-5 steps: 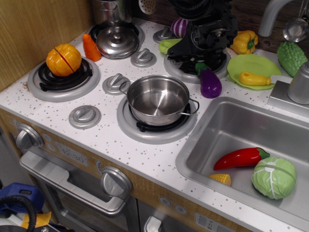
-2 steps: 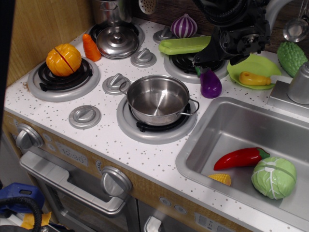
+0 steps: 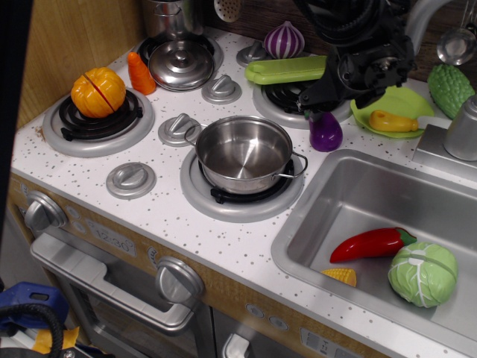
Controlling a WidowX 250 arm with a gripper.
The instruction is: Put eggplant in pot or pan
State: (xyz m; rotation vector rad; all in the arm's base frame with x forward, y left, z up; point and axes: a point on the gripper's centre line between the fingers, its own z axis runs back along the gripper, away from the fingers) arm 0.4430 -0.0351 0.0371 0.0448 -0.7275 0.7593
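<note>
White speckled table [image 3: 179, 224] of a toy kitchen is filling the shot, with a wood panel on the left and a steel sink [image 3: 350, 201] on the right. Sitting on the front burner is the pot [image 3: 243, 153], shiny steel with wire loop handles, and nothing is lying inside it. The eggplant [image 3: 326, 131] is resting just beyond the pot's right handle, at the edge of the back burner near the sink rim, well outside the pot. The black claw [image 3: 322, 104] is hanging right over the eggplant's top, hiding the stem end; honestly can't tell how wide it's spread or whether it's actually gripping anything. Behind it a green pea pod [image 3: 287, 69] is lying across the back burner, with a striped purple onion [image 3: 285, 39] further back. On the left a sliced orange pumpkin [image 3: 98, 91] is sitting on a burner, beside a carrot [image 3: 139, 73] and a steel lid [image 3: 181, 63]. Down in the sink a red chili [image 3: 369, 244], a cabbage [image 3: 422, 273] and a bit of corn [image 3: 340, 276] are lying together.
</note>
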